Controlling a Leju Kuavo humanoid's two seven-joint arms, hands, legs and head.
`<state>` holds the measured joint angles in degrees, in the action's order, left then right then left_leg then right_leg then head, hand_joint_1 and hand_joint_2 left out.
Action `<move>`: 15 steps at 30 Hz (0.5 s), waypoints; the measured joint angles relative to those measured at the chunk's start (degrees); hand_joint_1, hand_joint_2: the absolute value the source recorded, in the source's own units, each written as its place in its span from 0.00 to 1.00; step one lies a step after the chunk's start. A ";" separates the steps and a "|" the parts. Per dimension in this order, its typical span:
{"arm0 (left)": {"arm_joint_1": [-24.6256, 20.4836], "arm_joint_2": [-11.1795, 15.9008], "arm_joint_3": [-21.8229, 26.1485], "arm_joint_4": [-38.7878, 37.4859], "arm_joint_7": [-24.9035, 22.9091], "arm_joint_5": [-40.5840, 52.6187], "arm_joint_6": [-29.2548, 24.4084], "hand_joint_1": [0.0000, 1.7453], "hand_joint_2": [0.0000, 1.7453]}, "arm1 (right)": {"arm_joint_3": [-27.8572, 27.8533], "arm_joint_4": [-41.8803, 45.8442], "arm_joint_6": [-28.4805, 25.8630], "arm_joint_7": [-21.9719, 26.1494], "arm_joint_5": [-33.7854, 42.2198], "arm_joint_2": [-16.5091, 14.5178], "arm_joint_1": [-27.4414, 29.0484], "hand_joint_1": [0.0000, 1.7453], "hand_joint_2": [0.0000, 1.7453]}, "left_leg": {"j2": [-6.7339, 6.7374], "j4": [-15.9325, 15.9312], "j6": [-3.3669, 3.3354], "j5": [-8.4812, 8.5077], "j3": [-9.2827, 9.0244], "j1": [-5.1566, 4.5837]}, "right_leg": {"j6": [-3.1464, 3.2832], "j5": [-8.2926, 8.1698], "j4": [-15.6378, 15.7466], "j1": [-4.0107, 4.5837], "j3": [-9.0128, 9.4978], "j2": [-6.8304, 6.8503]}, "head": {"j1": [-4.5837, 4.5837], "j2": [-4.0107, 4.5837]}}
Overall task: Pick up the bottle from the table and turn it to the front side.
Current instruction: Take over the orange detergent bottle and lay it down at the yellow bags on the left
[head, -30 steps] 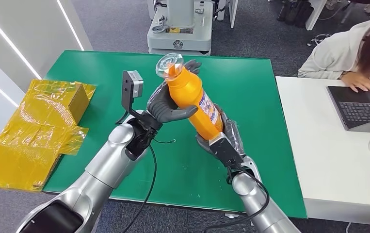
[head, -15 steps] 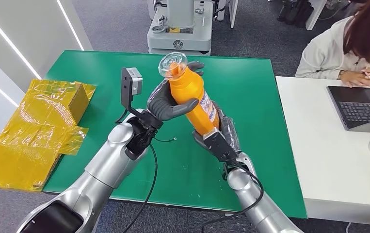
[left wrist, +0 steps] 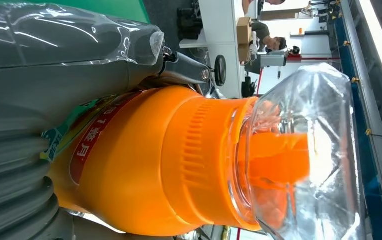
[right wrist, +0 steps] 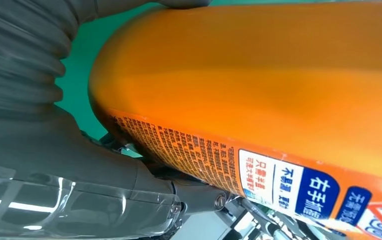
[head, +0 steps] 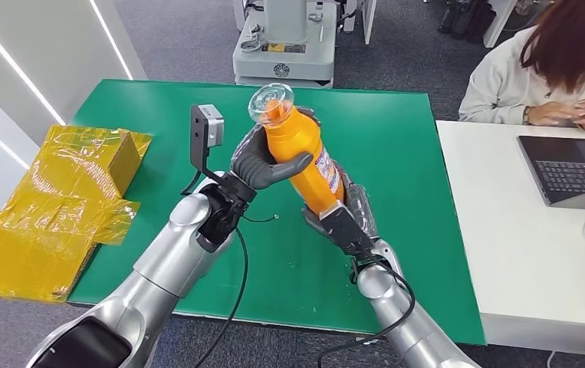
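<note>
Bottle (head: pixel 302 159) now more upright, still gripped by both robot hands

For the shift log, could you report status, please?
Left hand grips bottle high. Right hand holds its base. Nothing obstructing.

A green table (head: pixel 396 138) stands on grey carpet (head: pixel 182 38). Left of it lies crumpled yellow wrapping (head: pixel 51 207) over a box. To the right, a white desk (head: pixel 519 261) carries an open laptop (head: pixel 573 169), with a person (head: pixel 542 69) in a pale top seated behind it. Beyond the table stands a white machine base (head: pixel 285 46).
</note>
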<state>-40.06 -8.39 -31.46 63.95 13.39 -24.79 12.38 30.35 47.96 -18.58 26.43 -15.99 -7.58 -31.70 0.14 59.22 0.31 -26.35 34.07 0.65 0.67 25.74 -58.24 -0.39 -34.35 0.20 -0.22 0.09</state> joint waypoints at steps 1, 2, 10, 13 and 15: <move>0.01 0.04 -0.03 0.00 0.49 0.75 -0.53 1.00 1.00 | 0.01 -0.07 0.37 0.21 0.50 0.00 -0.07 0.02 1.00 | 0.00 0.00 0.00 0.00 0.00 0.00 | 0.00 0.00 0.00 0.00 0.00 0.00 | 0.00 0.00; 0.03 0.09 -0.07 0.00 1.33 2.09 -1.48 1.00 1.00 | 0.01 -0.15 0.81 0.44 1.13 0.00 -0.14 0.00 1.00 | 0.00 0.00 0.00 0.00 0.00 0.00 | 0.00 0.00 0.00 0.00 0.00 0.00 | 0.00 0.00; -0.53 3.62 -0.11 -1.65 10.93 29.72 -19.91 1.00 1.00 | -0.05 2.78 4.72 2.14 5.68 1.01 2.01 0.00 1.00 | 0.06 -0.01 0.01 0.00 -0.02 0.02 | 0.01 0.00 -0.01 0.00 -0.04 -0.08 | 0.00 -0.01; -0.90 5.94 0.26 -2.80 11.87 40.40 -25.24 1.00 1.00 | -0.10 6.25 5.41 2.18 6.18 2.20 4.06 0.00 1.00 | 0.05 -0.01 0.01 0.01 -0.01 0.03 | 0.01 0.00 -0.02 0.01 -0.04 -0.07 | 0.00 -0.01; -1.12 7.31 0.56 -3.53 11.86 47.33 -28.29 1.00 1.00 | -0.16 9.18 5.65 2.23 6.50 3.17 5.66 0.00 1.00 | 0.05 -0.01 0.01 0.01 -0.01 0.02 | 0.01 0.00 -0.02 0.01 -0.04 -0.07 | 0.00 0.00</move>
<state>-41.18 -1.08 -30.89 60.42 25.25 22.54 -15.91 30.18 57.14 -12.93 28.66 -9.49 -4.41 -26.03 0.20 59.20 0.32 -26.34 34.06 0.68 0.67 25.74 -58.26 -0.38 -34.39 0.13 -0.22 0.09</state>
